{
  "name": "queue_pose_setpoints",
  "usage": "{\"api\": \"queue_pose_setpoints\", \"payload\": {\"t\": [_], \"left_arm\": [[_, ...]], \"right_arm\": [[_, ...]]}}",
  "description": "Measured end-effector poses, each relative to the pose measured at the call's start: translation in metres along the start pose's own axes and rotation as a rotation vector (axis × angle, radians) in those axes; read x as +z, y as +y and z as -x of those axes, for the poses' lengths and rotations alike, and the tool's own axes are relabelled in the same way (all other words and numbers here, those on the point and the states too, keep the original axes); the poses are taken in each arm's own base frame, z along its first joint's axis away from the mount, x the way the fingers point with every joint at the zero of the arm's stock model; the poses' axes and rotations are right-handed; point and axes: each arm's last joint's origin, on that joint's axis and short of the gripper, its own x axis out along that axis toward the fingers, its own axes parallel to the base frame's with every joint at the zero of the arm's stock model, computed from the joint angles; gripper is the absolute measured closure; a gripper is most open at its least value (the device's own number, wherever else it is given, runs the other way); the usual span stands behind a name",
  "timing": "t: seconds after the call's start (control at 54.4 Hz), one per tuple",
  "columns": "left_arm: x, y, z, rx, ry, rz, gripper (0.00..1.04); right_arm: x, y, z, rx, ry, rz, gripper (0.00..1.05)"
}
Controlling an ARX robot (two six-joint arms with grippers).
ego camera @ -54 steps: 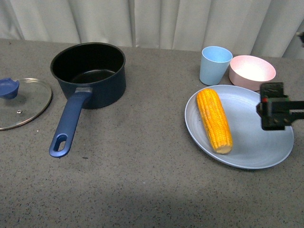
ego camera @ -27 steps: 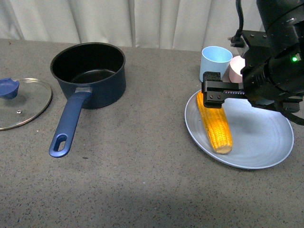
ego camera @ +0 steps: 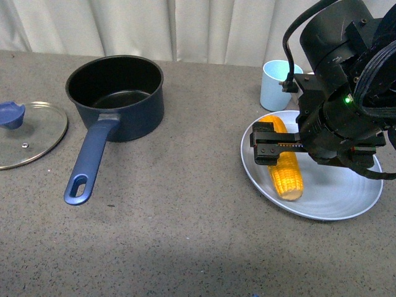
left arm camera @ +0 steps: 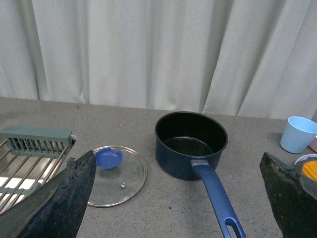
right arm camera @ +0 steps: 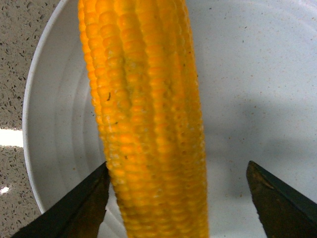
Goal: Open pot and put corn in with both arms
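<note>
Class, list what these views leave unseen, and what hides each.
Front view: the right gripper covers the middle of the corn.
Front view: the right arm covers one side of the cup.
Front view: the edge cuts off part of the lid.
Right wrist view: the edges cut off both ends of the corn.

The right arm (ego camera: 343,105) is a bulky black mass of rounded housings. A small green light (ego camera: 348,99) glows behind the right gripper (ego camera: 270,143), which is a black, boxy block, and a black cable (ego camera: 291,37) loops above it. The left gripper (left arm camera: 177,154) has dark, wedge-shaped fingers (left arm camera: 74,198) with a rough, worn surface.
</note>
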Motion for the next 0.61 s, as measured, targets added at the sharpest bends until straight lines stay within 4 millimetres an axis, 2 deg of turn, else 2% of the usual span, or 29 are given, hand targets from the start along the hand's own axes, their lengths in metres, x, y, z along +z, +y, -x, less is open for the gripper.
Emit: {"api": "queue_pose_setpoints", "payload": {"t": [0.166, 0.276, 0.442, 0.607], "left_arm": [[0.000, 0.000, 0.000, 0.000, 0.000, 0.000, 0.07], [0.000, 0.000, 0.000, 0.000, 0.000, 0.000, 0.07], [0.000, 0.000, 0.000, 0.000, 0.000, 0.000, 0.07], [0.000, 0.000, 0.000, 0.000, 0.000, 0.000, 0.07]], "right_arm": [[0.000, 0.000, 0.000, 0.004, 0.000, -0.001, 0.55], [0.000, 0.000, 0.000, 0.005, -0.001, -0.001, 0.68], [0.001, 0.000, 0.000, 0.009, -0.007, 0.002, 0.82], [0.000, -0.001, 0.011, 0.032, -0.046, 0.068, 0.90]]}}
